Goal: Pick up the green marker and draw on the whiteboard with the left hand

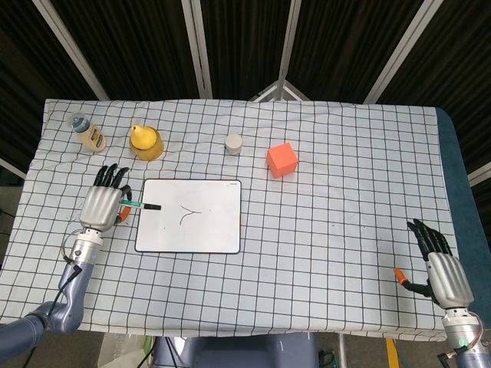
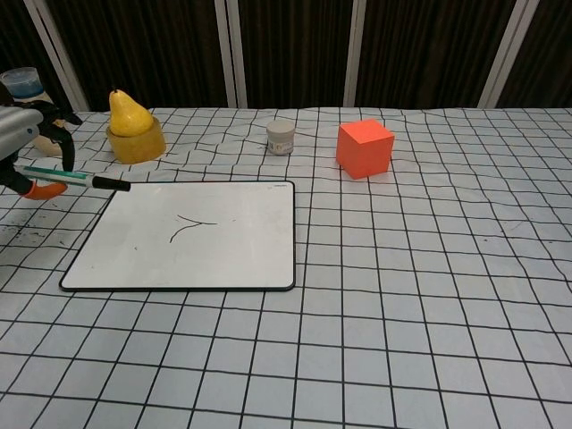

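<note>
The whiteboard (image 1: 222,230) (image 2: 241,250) lies flat on the checked cloth and carries a thin black forked line (image 1: 187,215) (image 2: 189,226). My left hand (image 1: 102,204) (image 2: 20,143) is raised just left of the board and holds the green marker (image 1: 138,205) (image 2: 71,179) between thumb and fingers. The marker lies about level, its black tip pointing right over the board's left edge. My right hand (image 1: 439,265) is held raised at the table's front right with fingers spread and nothing in it; the chest view does not show it.
Along the back stand a small bottle (image 1: 88,133) (image 2: 31,105), a yellow pear on a yellow dish (image 1: 144,142) (image 2: 132,128), a small white jar (image 1: 233,142) (image 2: 281,138) and an orange cube (image 1: 282,159) (image 2: 365,148).
</note>
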You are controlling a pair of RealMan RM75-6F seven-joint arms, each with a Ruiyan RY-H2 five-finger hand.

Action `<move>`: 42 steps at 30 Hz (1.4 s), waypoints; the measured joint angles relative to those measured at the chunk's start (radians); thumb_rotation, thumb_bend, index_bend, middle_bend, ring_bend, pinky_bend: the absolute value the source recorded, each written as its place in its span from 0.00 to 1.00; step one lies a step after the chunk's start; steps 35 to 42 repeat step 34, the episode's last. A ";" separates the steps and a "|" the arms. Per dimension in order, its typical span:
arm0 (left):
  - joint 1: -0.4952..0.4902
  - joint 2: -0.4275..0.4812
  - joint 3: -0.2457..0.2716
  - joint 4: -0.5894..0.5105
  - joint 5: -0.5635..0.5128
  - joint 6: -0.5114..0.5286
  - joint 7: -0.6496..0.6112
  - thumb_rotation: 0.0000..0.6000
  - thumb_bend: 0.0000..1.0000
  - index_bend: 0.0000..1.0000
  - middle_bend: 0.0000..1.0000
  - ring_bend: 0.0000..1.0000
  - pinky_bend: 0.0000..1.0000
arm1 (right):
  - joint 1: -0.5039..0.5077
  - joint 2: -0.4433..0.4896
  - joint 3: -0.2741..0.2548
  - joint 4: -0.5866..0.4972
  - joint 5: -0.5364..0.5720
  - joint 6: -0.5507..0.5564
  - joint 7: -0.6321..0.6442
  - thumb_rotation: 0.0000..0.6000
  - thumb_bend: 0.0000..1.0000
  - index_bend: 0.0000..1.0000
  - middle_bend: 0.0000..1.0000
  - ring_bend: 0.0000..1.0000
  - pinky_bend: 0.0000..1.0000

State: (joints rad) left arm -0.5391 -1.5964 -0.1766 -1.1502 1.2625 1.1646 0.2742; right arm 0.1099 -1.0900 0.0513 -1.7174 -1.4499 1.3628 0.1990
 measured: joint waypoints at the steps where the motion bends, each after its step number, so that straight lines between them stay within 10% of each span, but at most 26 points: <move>1: 0.002 -0.004 -0.001 0.012 -0.010 -0.007 0.007 1.00 0.43 0.56 0.06 0.00 0.01 | 0.000 0.000 0.000 0.000 0.001 -0.001 -0.001 1.00 0.32 0.00 0.00 0.00 0.00; 12: 0.018 -0.015 -0.006 0.031 -0.079 -0.046 0.050 1.00 0.24 0.14 0.00 0.00 0.00 | 0.001 0.004 -0.003 -0.004 0.000 -0.006 -0.006 1.00 0.32 0.00 0.00 0.00 0.00; 24: 0.077 0.062 -0.015 -0.116 -0.082 0.031 0.007 1.00 0.23 0.12 0.00 0.00 0.00 | 0.000 0.008 -0.004 0.005 -0.008 -0.001 -0.007 1.00 0.32 0.00 0.00 0.00 0.00; 34: 0.255 0.317 0.044 -0.438 0.039 0.287 -0.062 1.00 0.22 0.06 0.00 0.00 0.00 | -0.003 -0.004 0.001 0.032 -0.024 0.031 -0.052 1.00 0.32 0.00 0.00 0.00 0.00; 42: 0.255 0.317 0.044 -0.438 0.039 0.287 -0.062 1.00 0.22 0.06 0.00 0.00 0.00 | -0.003 -0.004 0.001 0.032 -0.024 0.031 -0.052 1.00 0.32 0.00 0.00 0.00 0.00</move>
